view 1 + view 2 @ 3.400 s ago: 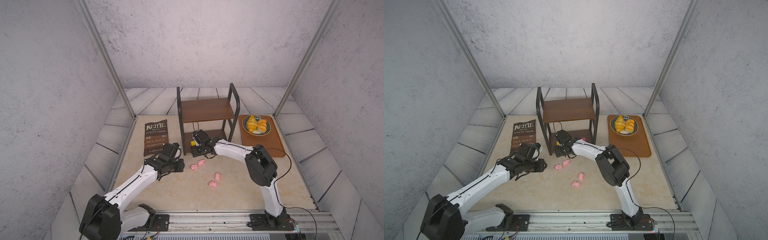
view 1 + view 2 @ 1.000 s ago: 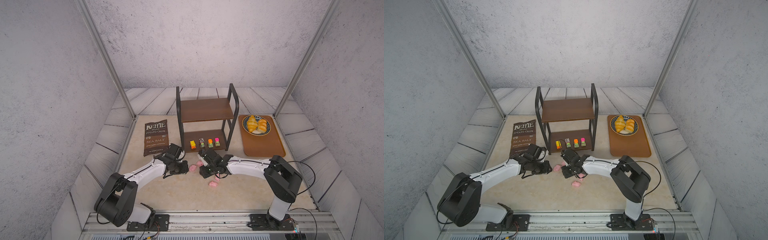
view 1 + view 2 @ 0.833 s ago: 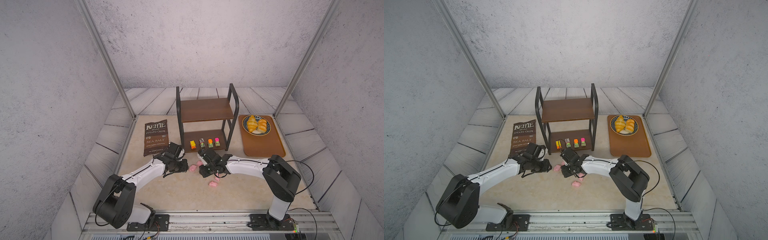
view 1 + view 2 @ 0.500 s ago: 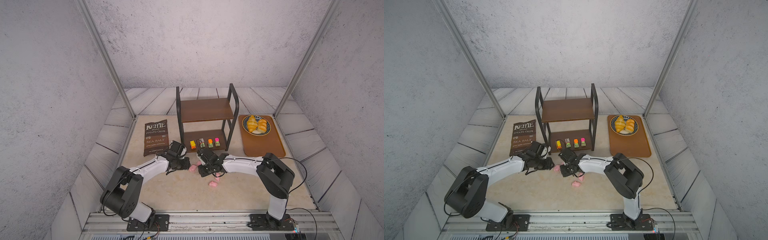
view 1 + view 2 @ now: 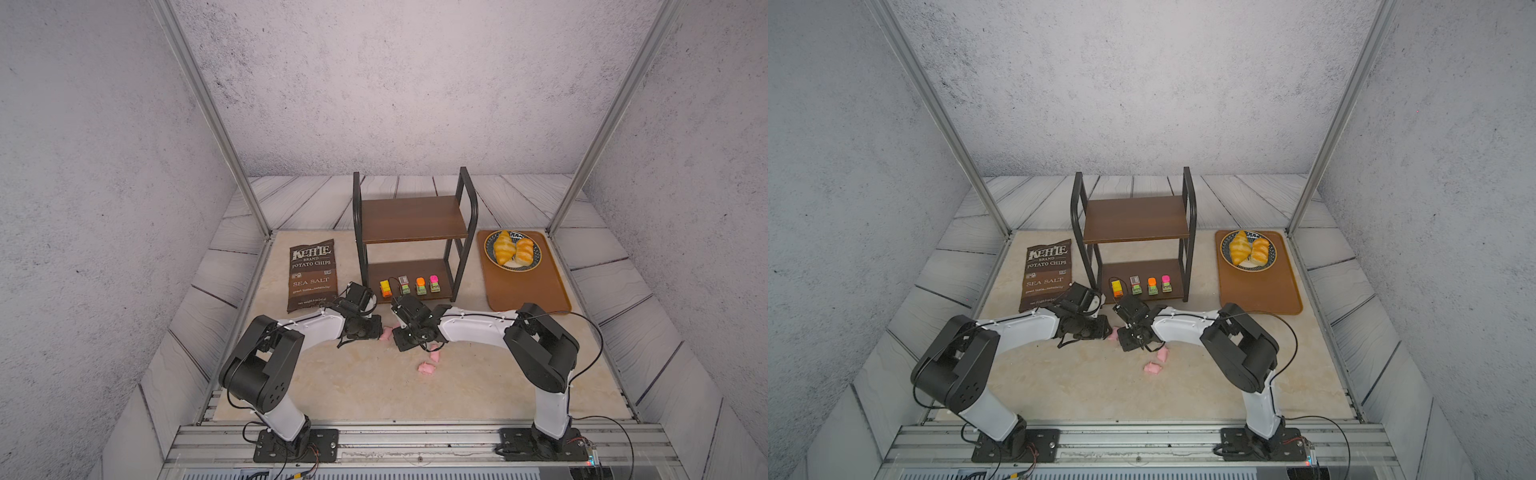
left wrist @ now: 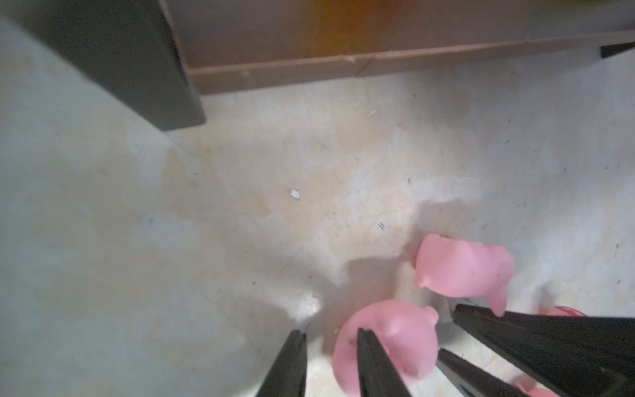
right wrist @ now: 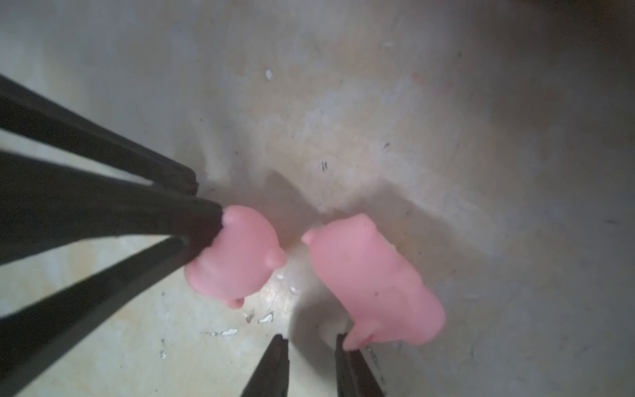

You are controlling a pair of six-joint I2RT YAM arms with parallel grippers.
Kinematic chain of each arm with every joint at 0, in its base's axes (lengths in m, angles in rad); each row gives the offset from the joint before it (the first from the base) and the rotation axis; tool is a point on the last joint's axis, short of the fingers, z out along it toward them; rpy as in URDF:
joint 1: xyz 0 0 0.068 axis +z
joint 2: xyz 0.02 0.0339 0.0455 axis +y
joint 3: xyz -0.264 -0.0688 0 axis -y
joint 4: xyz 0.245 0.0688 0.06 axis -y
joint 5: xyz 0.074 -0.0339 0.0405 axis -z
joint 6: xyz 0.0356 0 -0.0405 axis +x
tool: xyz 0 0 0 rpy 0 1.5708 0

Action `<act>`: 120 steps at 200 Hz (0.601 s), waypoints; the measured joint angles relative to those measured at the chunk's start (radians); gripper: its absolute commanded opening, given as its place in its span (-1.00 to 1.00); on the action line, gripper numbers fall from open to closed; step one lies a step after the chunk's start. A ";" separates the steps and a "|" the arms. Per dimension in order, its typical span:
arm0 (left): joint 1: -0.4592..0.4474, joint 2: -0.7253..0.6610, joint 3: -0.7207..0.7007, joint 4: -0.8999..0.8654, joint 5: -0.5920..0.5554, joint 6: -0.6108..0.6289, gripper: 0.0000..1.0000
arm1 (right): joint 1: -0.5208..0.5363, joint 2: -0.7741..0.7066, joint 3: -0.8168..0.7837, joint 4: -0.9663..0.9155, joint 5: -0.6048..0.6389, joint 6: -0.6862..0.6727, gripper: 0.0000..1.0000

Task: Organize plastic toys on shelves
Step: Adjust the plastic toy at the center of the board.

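Observation:
The shelves [image 5: 411, 218] stand at mid-table, with four small trucks, among them a yellow truck [image 5: 385, 288] and a pink truck [image 5: 434, 283], on the lower board. Two pink pigs [image 5: 435, 356] [image 5: 427, 368] lie in front. My left gripper [image 5: 376, 328] and right gripper [image 5: 397, 336] meet tip to tip over another pig [image 5: 387, 332]. In the left wrist view my left gripper [image 6: 330, 335] stands narrowly open with an empty gap, one finger against a pig [image 6: 395, 340]. My right gripper [image 7: 311, 338] is also narrowly open and empty, a pig [image 7: 374, 282] touching one fingertip.
A chip bag [image 5: 312, 272] lies left of the shelves. A brown tray [image 5: 525, 291] at the right holds a plate with croissants [image 5: 514, 250]. The shelves' black front leg [image 6: 113, 62] and lower board edge [image 6: 343, 65] are close to my left gripper.
Both grippers have drawn closer together in front of the shelves, onto the two pigs there. The right jaws have narrowed a lot.

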 measured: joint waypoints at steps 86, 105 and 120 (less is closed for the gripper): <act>0.003 -0.019 -0.047 0.043 0.098 -0.020 -0.41 | 0.000 0.021 0.056 0.012 -0.031 -0.027 -0.41; 0.004 -0.045 -0.069 0.042 0.122 -0.032 -0.41 | 0.000 0.021 0.054 0.013 -0.041 -0.029 -0.41; 0.004 -0.069 -0.086 0.034 0.135 -0.044 -0.40 | 0.000 0.016 0.039 0.028 -0.049 -0.029 -0.40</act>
